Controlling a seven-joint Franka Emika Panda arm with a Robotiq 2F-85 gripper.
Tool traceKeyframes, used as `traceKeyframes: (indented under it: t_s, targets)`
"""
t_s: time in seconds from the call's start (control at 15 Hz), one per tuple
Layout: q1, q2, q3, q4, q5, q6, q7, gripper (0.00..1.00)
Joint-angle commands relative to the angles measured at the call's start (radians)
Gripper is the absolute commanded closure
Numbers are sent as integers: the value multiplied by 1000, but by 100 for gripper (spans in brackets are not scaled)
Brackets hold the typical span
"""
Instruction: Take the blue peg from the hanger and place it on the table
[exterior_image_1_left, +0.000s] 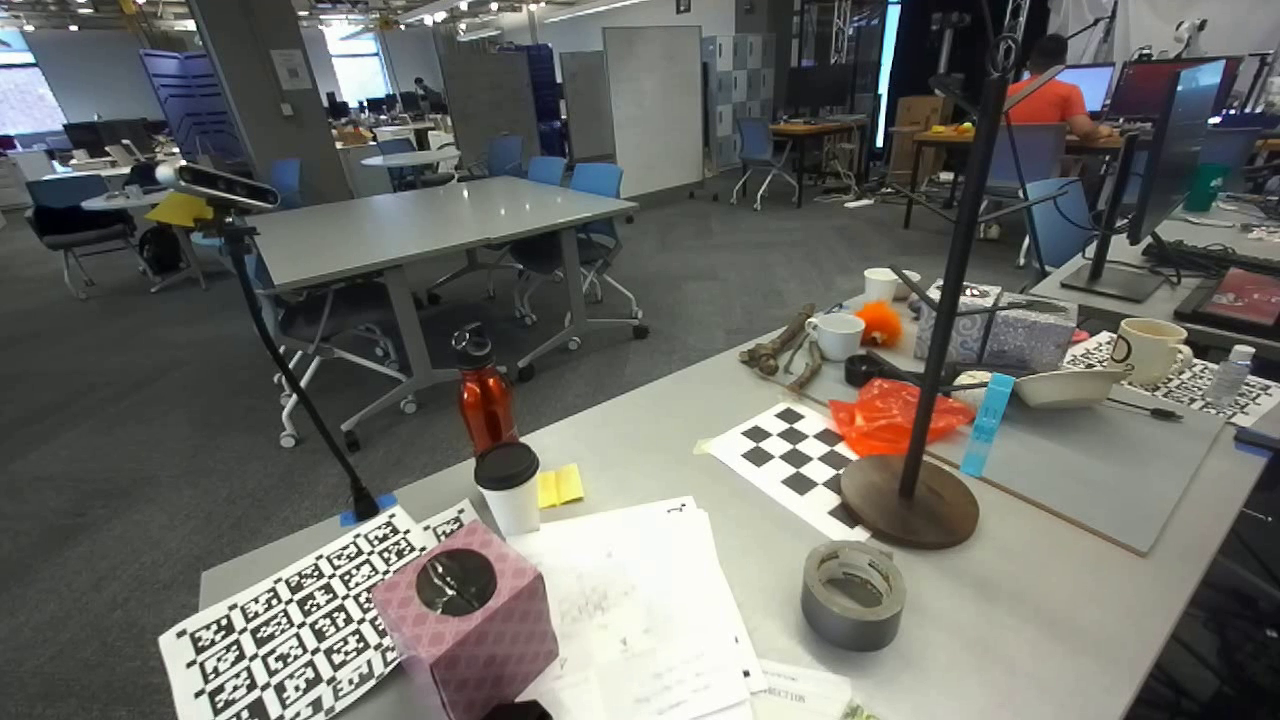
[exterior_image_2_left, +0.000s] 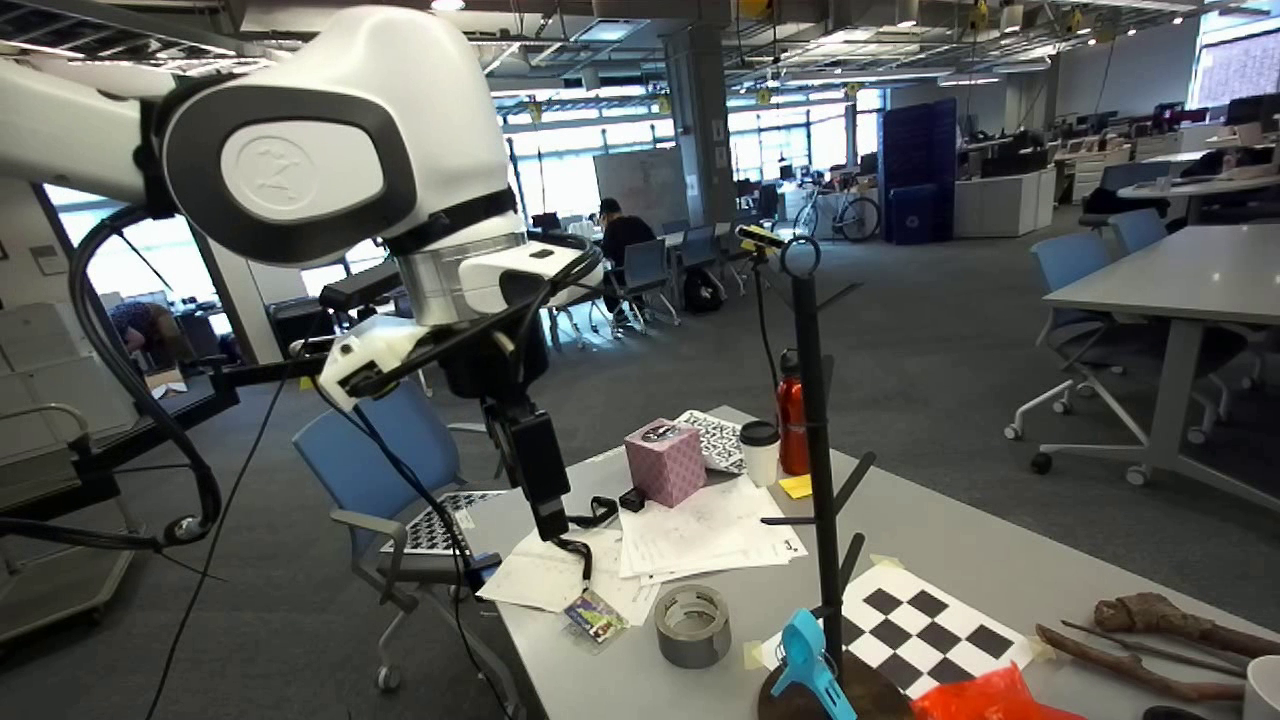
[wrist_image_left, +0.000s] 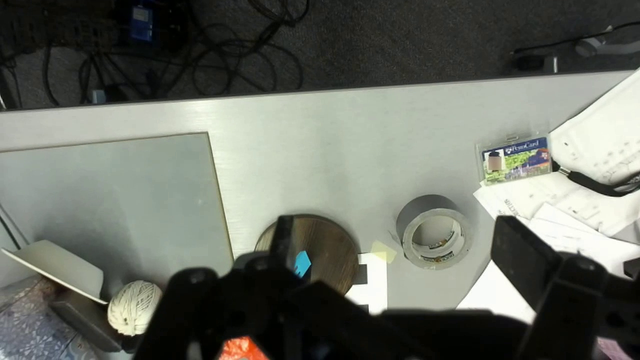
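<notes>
Blue peg (exterior_image_1_left: 987, 425) low by the hanger (exterior_image_1_left: 959, 252), branches (exterior_image_2_left: 856, 482) above, tape roll (exterior_image_1_left: 850, 628) and orange plastic (exterior_image_1_left: 888, 415) nearby, pincer (wrist_image_left: 399, 237) spread.

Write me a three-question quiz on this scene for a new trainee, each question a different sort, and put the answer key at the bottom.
1. Multiple choice. In the wrist view, the blue peg shows against which thing?
A) the duct tape roll
B) the hanger's round base
C) the ID card

2. True or false. The gripper's fingers are shut on the blue peg.

3. Fill in the missing word. In both exterior views, the red water bottle stands near a white disposable coffee cup with a ____ lid.

Key:
1. B
2. False: the fingers stand apart, and the blue peg is not between them.
3. black
</notes>
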Motion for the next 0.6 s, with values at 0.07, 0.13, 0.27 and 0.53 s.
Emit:
traceKeyframes:
  t_s: [0.07, 0.13, 0.27, 0.53]
  targets:
    - [-15, 44, -3, 21, -16, 18, -17, 0]
    - [-20, 68, -6, 28, -28, 36, -22, 0]
    - [-31, 116, -11, 40, -56, 86, -27, 0]
    - [-43, 224, -34, 80, -74, 169, -51, 0]
